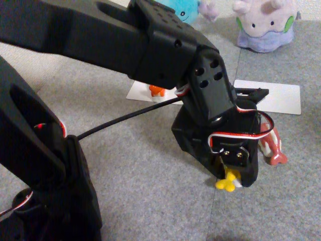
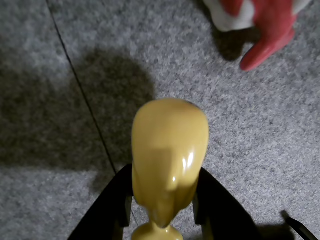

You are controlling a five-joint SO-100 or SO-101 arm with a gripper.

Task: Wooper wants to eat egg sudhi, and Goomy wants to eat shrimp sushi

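Note:
My gripper (image 1: 229, 181) is shut on the yellow egg sushi (image 1: 225, 184) and holds it just above the grey carpet. In the wrist view the glossy egg sushi (image 2: 170, 145) sits between the gripper's (image 2: 164, 177) black fingers (image 2: 112, 210). The red and white shrimp sushi (image 1: 274, 149) lies on the carpet right beside the gripper, and the wrist view has the shrimp sushi (image 2: 262, 22) at its top right. Wooper (image 1: 183, 11), light blue, is at the top, partly hidden by the arm. Goomy (image 1: 263, 24), pale lilac, stands at the top right.
A white card (image 1: 278, 96) lies in front of Goomy. Another white card (image 1: 139, 92), in front of Wooper, holds a small orange and white piece (image 1: 157, 91). The arm's black base (image 1: 45, 191) fills the left. A black cable (image 1: 125, 119) crosses the carpet.

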